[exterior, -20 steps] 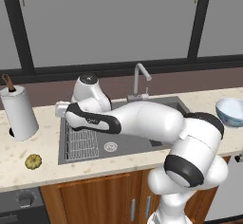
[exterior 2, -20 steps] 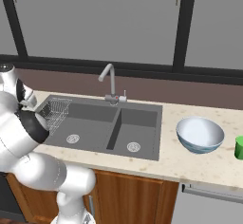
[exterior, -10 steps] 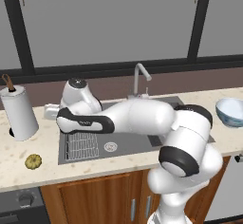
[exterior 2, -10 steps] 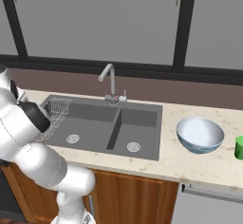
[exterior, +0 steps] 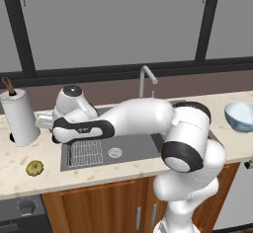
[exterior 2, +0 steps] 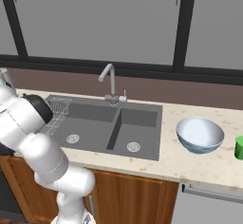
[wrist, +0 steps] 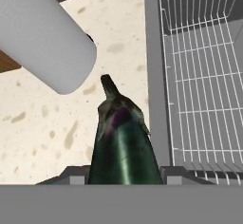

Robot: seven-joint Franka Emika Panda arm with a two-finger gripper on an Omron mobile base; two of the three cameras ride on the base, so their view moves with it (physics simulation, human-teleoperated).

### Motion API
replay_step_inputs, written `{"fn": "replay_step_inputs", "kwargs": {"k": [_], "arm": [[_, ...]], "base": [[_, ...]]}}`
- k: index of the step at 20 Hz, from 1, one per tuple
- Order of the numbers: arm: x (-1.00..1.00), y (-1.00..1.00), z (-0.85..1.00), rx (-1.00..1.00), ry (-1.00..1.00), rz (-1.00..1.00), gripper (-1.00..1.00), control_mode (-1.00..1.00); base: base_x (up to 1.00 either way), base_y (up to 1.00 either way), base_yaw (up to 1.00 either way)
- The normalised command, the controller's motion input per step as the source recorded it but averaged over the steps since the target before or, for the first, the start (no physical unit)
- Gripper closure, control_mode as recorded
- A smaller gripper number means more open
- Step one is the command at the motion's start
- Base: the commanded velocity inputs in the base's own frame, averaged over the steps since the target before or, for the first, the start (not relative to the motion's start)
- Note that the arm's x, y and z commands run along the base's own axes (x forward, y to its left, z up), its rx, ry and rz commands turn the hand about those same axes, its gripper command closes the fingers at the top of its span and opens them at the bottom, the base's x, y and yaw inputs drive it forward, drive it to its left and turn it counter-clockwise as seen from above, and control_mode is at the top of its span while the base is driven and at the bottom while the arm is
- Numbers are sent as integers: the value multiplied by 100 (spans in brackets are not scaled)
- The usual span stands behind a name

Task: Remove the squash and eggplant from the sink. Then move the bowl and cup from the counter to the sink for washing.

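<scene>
- The gripper (wrist: pixel 124 176) is clamped on the eggplant (wrist: pixel 123 142), fingers on both sides, stem end pointing away from the hand.
- It hangs over the counter (wrist: pixel 42 123) just off the sink's (exterior 2: pixel 142 121) left rim, beside the wire rack (wrist: pixel 204 76).
- A paper towel roll (exterior: pixel 19 117) stands upright near the counter's left back edge, close to the eggplant.
- The squash (exterior: pixel 34 167) lies on the counter near its front edge, left of the sink.
- The bowl (exterior 2: pixel 200 135) rests right of the sink; the cup (exterior 2: pixel 239 147) is farther right.
</scene>
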Motion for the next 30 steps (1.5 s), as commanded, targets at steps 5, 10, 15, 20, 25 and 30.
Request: {"fn": "replay_step_inputs", "kwargs": {"k": [5,10,15,20,25,30], "arm": [[-4,24,-15,0,0,0,100,-100],[-4,24,-14,0,0,0,100,-100],[-2,24,-12,0,1,0,100,-100],[0,14,-13,0,5,-3,100,-100],[0,12,-12,0,6,-6,100,-100],[0,5,-14,0,9,-7,100,-100]], "base": [[0,0,0],[0,0,0],[0,0,0],[0,0,0],[0,0,0],[0,0,0]]}}
